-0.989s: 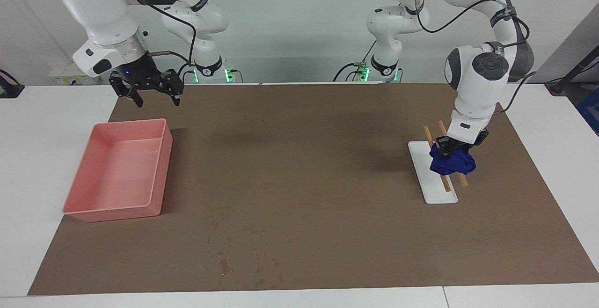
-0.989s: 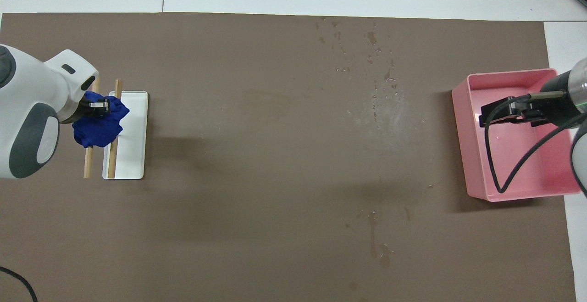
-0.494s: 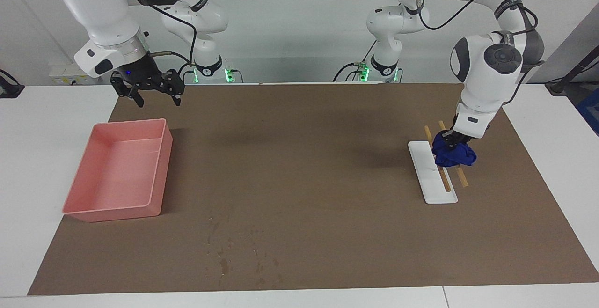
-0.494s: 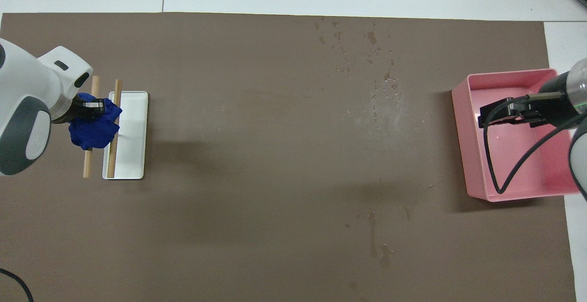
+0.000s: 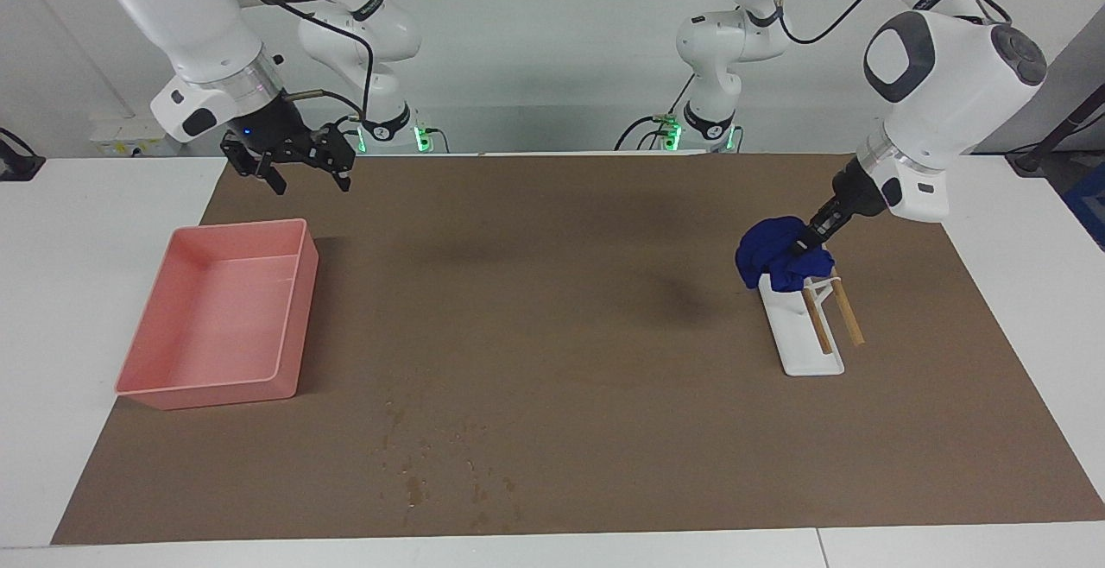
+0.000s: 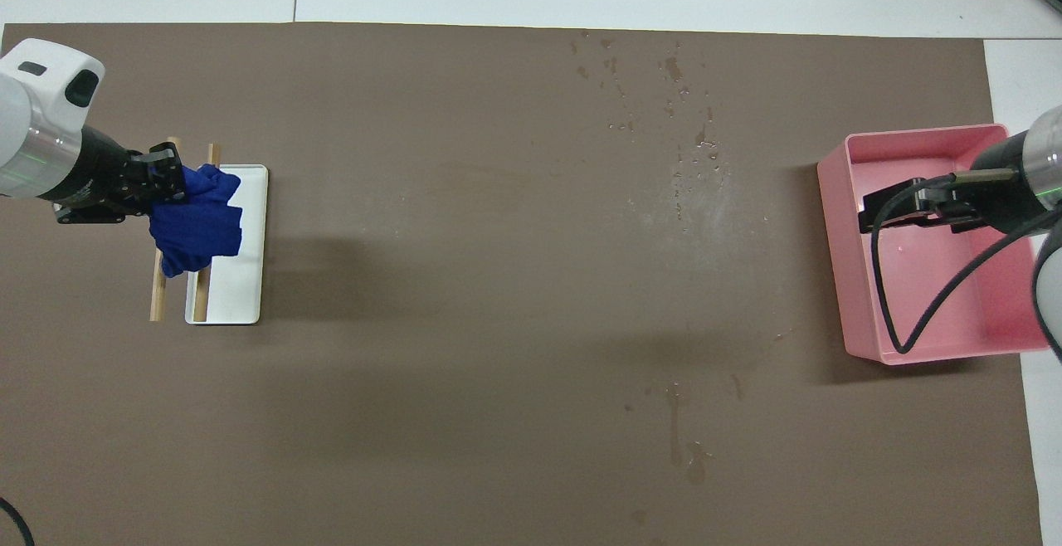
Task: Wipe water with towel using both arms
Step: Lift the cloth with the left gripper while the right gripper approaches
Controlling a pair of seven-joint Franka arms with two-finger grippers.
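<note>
Since a second ago my left pincer point(image 5: 805, 244) has swung up and tilted over, and it has carried the towel point(image 5: 774, 264) off the two wooden sticks point(image 5: 831, 312) toward the middle of the worktop. That pincer is clamped on the towel, gripping one edge of it. I see the towel as a deep royal-blue cloth, soft and heavily wrinkled, bunched into a loose bundle that hangs in folds below the grip. From overhead the towel point(image 6: 197, 221) covers part of the sticks point(image 6: 157, 297) and a corner of the white tray point(image 6: 241, 272), with the left pincer point(image 6: 170, 183) at its upper edge. I cannot tell whether its lowest fold touches the tray.

My right pincer point(image 5: 308, 176) has drifted slightly toward the middle of the worktop; its fingers stand apart, holding nothing, and it hangs over the pink tray point(image 5: 293, 309). Overhead, the right pincer point(image 6: 900, 207) shows over the pink tray point(image 6: 838, 222).

Water drops point(image 5: 432, 464) lie scattered on the mat at the edge farthest from the robots, well apart from the towel, and overhead a second wet streak point(image 6: 676, 421) shows nearer the robots than the main splash point(image 6: 680, 131).
</note>
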